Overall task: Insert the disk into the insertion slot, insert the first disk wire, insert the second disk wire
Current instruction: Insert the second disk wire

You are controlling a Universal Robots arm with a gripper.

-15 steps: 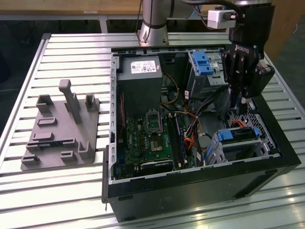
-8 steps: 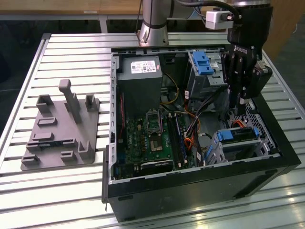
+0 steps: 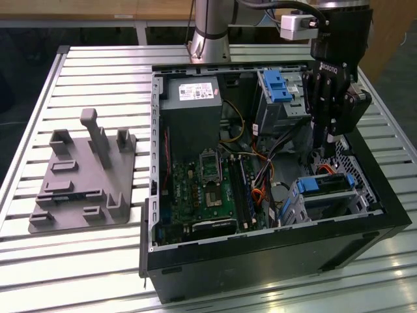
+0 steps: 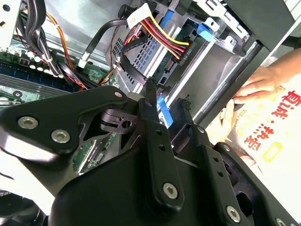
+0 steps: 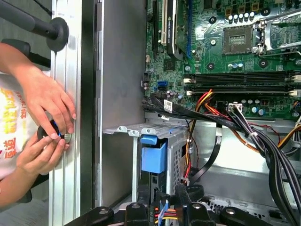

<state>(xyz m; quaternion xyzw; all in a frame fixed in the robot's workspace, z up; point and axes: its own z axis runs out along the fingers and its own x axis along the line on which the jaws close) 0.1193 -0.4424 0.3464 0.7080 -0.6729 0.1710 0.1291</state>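
In the exterior view the disk (image 3: 324, 186), silver in a bright blue caddy, lies inside the insertion slot (image 3: 335, 210), a perforated metal cage at the case's front right corner. My gripper (image 3: 324, 147) hangs just above it, pointing down. In the second wrist view its black fingers (image 4: 151, 110) stand apart, open, with a strip of blue plastic (image 4: 162, 107) showing between them. A black connector (image 4: 181, 51) on red, yellow and black wires is plugged into the end of the disk. The first wrist view has coloured wires (image 5: 164, 215) running between the fingers, close to the gripper (image 5: 169, 197).
The open computer case (image 3: 260, 261) sits on a slatted metal table (image 3: 78, 261). A taller bay with a blue latch (image 3: 277, 86) stands behind my gripper. A grey fixture (image 3: 85, 176) lies at the exterior view's left. A person's hands (image 5: 47, 117) hold a small black object at the table's edge beside the case wall.
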